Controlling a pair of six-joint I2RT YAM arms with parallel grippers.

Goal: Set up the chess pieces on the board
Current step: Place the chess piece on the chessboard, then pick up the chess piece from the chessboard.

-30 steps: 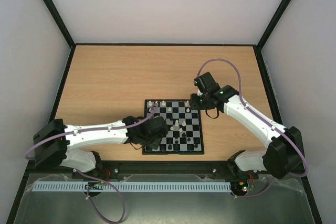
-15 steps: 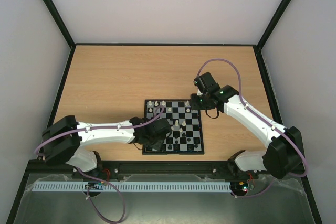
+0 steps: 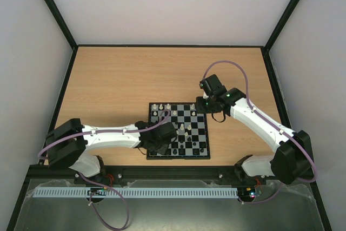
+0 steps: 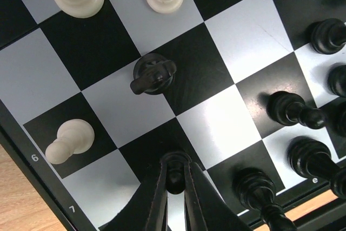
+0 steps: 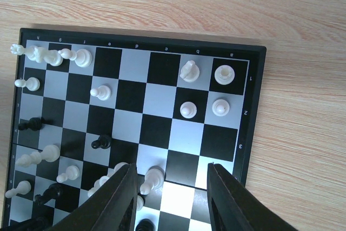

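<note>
The board [image 3: 197,113] lies at the table's near middle, with cream and black pieces scattered on it. My left gripper [image 3: 164,136] is over the board's near left part. In the left wrist view it [image 4: 174,179] is shut on a small black piece [image 4: 175,176], held low over the squares. A black knight [image 4: 153,74] and a cream pawn [image 4: 69,141] stand just ahead. My right gripper [image 3: 204,105] hovers open and empty above the board's far right corner; its view shows the board [image 5: 254,106] with cream pieces [image 5: 189,71] along the far rows.
Several black pieces [image 4: 291,109] stand close to the right of the left gripper near the board's edge. Bare wooden table [image 3: 119,79] surrounds the board. Black frame rails [image 3: 167,46] bound the table.
My left arm has slid a little to the right over the board's near left part. The right arm has not moved.
</note>
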